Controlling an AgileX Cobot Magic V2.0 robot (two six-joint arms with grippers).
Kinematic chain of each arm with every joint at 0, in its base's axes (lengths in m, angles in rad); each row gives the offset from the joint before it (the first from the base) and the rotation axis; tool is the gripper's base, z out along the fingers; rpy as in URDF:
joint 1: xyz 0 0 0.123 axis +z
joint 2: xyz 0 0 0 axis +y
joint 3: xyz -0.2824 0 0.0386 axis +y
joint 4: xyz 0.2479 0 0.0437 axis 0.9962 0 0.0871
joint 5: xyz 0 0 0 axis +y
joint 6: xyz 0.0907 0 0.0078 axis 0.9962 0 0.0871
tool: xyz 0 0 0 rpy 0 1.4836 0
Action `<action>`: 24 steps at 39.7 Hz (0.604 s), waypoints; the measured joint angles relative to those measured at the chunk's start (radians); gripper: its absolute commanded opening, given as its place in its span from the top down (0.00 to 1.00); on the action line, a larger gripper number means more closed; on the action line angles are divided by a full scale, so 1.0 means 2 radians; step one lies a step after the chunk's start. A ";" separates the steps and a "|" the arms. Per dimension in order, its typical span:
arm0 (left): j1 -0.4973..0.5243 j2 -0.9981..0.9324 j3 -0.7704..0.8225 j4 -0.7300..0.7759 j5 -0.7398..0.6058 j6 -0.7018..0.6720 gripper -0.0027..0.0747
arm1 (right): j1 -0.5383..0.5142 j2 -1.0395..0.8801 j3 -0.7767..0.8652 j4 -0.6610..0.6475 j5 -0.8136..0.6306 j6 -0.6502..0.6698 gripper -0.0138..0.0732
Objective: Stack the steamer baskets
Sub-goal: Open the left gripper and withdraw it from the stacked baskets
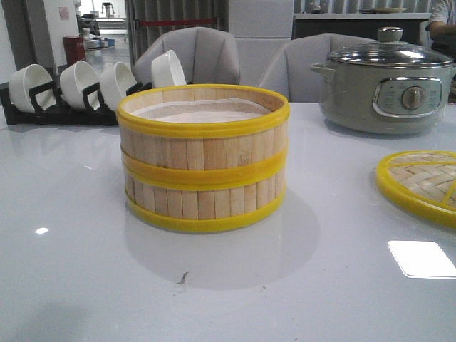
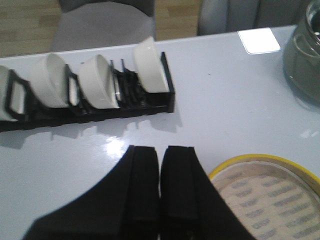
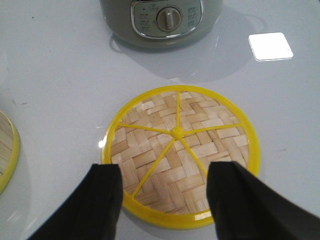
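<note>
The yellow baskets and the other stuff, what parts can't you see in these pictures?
- Lower steamer basket: inside hidden by the upper steamer basket, front view.
- Woven lid: cut off by the right edge, front view.
- Grey pot: blurred, cut by the edge, left wrist view.
- Pot dial labels: too small, right wrist view.

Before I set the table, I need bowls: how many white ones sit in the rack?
4, standing on edge in the black rack behind the baskets: far-left, second, third, rightmost. None seem hidden.

The glossy white table [image 1: 71, 214] is carrying the stacked steamer baskets [image 1: 204, 158] beside the closed left gripper [image 2: 160, 165], the woven bamboo lid [image 3: 180, 152] under the open right gripper [image 3: 162, 195], and beyond them the grey electric pot [image 1: 388, 89] and black bowl rack [image 2: 95, 107].
</note>
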 measured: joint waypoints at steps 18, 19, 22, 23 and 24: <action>0.081 -0.280 0.360 -0.009 -0.143 -0.009 0.86 | 0.000 0.000 0.000 0.008 -0.006 0.000 0.28; 0.082 -0.295 0.390 -0.009 -0.156 -0.009 0.86 | 0.000 0.000 0.000 0.011 -0.005 0.000 0.28; 0.082 -0.351 0.470 -0.009 -0.190 -0.009 0.86 | 0.000 0.000 0.000 0.013 -0.007 0.000 0.28; 0.082 -0.365 0.491 -0.010 -0.204 -0.010 0.86 | 0.000 0.000 0.000 0.013 -0.008 0.000 0.28; 0.082 -0.383 0.519 -0.010 -0.218 -0.010 0.86 | 0.000 0.000 0.000 0.013 -0.008 0.000 0.28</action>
